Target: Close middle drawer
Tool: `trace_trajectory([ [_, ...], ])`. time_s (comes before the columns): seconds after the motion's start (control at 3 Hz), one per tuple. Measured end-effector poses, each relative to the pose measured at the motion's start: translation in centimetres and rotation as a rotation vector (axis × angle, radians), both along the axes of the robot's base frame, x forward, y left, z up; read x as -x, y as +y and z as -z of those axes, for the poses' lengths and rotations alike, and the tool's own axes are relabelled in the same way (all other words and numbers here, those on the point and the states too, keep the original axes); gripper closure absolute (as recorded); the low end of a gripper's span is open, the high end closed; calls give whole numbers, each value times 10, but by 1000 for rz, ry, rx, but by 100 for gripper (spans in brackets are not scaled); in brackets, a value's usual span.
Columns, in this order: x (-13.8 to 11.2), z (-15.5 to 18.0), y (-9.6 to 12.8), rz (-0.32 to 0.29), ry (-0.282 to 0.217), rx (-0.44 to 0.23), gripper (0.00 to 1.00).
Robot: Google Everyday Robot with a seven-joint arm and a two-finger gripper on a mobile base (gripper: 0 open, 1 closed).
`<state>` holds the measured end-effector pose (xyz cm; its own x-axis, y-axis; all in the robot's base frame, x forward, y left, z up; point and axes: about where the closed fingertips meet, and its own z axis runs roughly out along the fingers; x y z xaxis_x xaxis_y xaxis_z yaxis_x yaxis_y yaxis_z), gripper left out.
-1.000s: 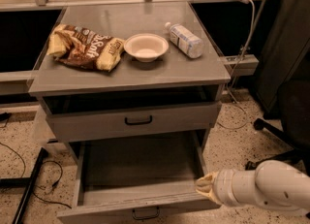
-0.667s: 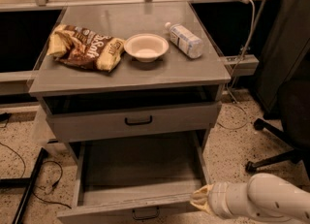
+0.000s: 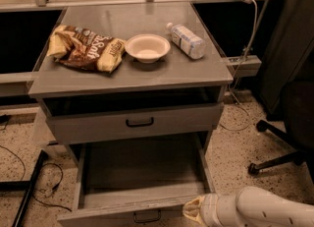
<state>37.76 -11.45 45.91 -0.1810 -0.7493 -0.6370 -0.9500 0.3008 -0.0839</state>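
The middle drawer [image 3: 142, 172] is pulled far out of the grey cabinet, and I see its empty grey inside. Its flat front [image 3: 113, 215] lies at the bottom edge of the view, with a small black bar handle [image 3: 147, 216] at its centre. My gripper [image 3: 194, 210], a pale tip on a white arm [image 3: 265, 209], comes in from the bottom right. It sits at the right end of the drawer front, just right of the handle, at or touching the front's top edge.
The taller top drawer front [image 3: 137, 123] with its black handle sits above. On the cabinet top [image 3: 147, 76] lie a chip bag [image 3: 86, 49], a white bowl [image 3: 147, 48] and a water bottle [image 3: 186, 39]. An office chair base [image 3: 279, 157] stands at the right, and cables [image 3: 29, 182] lie on the floor at the left.
My gripper has moved down and slightly left, from beside the drawer's right wall to the right end of its front. The drawer has not visibly moved.
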Motion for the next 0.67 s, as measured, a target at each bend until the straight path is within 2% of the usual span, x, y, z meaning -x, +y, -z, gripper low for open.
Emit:
trace_trajectory([
  [0.67,-3,45,13,-27,-19,28,100],
])
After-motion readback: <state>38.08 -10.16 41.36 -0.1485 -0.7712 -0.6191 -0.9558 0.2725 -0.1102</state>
